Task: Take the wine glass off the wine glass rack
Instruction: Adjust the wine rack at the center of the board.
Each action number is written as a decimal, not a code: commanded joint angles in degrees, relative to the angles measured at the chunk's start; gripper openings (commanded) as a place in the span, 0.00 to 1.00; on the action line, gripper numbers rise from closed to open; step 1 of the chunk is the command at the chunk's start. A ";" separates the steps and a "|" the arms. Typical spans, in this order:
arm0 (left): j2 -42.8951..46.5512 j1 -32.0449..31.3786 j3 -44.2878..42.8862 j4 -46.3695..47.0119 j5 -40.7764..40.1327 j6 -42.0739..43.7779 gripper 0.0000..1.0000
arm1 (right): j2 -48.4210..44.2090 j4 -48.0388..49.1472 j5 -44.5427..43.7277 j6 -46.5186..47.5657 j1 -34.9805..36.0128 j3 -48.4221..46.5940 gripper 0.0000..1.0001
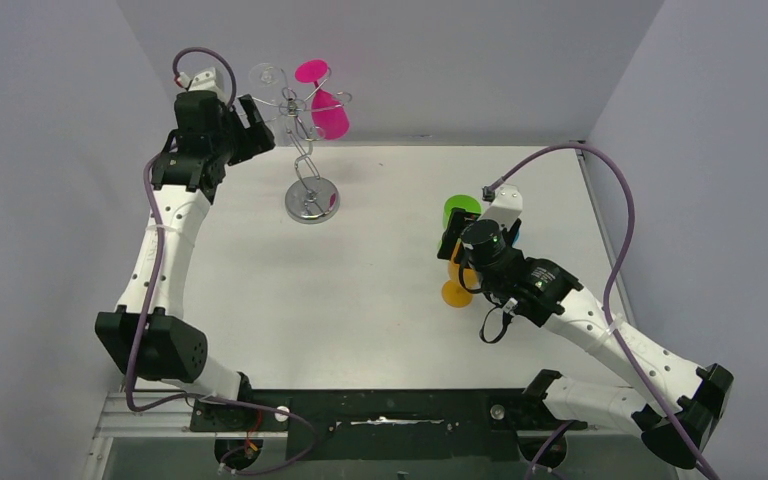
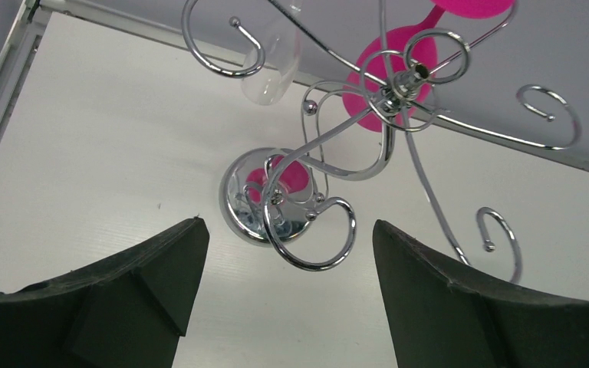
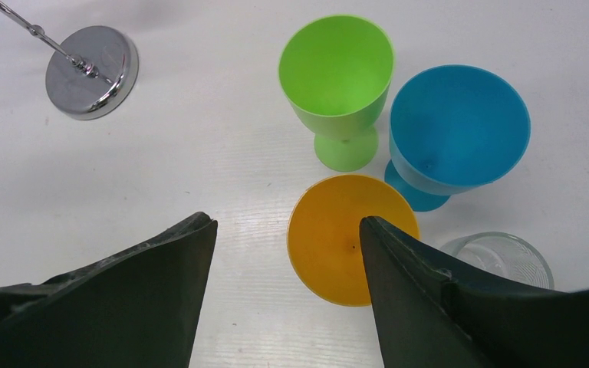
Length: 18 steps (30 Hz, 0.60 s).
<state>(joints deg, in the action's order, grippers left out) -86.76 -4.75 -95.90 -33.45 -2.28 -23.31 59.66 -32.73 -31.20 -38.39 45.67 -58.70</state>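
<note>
Holds left gripper (image 2: 287, 224) spread wide, gripping nothing, right at the scroll arms of the wine glass rack (image 2: 387, 100). Faces a pink wine glass (image 1: 330, 115) and a clear wine glass (image 2: 268, 69) hanging just beyond the fingers. Holds right gripper (image 3: 287, 222) released above an orange glass (image 3: 330, 230), green glass (image 3: 337, 69) and blue glass (image 3: 456, 126) ahead.

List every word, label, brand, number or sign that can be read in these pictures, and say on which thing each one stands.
None can be read.
No word, label, number or sign shows on the wine glass rack, the pink wine glass, the clear wine glass, the green wine glass, the blue wine glass or the orange wine glass.
</note>
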 commanded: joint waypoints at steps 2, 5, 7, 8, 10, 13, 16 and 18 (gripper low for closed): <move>-2.04 0.28 -4.56 -0.56 1.24 1.95 0.75 | -0.60 1.50 -1.13 -0.39 -0.57 -0.28 0.70; -3.40 0.29 -5.30 -0.64 1.45 1.91 0.69 | -0.27 1.49 -1.14 -0.11 -0.58 -0.28 0.70; -3.95 0.27 -5.50 -0.72 1.43 2.30 0.63 | -0.04 1.30 -1.22 -0.09 -0.58 -0.28 0.70; -4.02 0.27 -5.60 -0.97 1.15 2.66 0.59 | -0.06 1.19 -1.19 -0.10 -0.58 -0.21 0.70; -3.86 0.28 -5.56 -1.63 0.10 3.61 0.52 | 0.04 1.05 -1.26 -0.27 -0.57 -0.06 0.70; -2.64 0.27 -4.60 -1.68 -0.51 7.31 0.49 | 0.04 1.11 -1.34 -0.37 -0.58 0.24 0.70; -0.96 0.27 -3.28 -0.87 1.15 12.31 0.49 | 0.26 1.43 -1.47 -0.07 -0.65 0.42 0.71; 0.43 0.27 -2.33 -0.54 1.83 15.51 0.49 | 0.58 1.61 -1.45 0.15 -0.67 0.35 0.71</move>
<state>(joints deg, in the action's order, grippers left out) -90.21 -4.91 -98.63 -34.89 -0.30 -17.15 59.79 -33.10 -31.07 -38.28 45.36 -58.67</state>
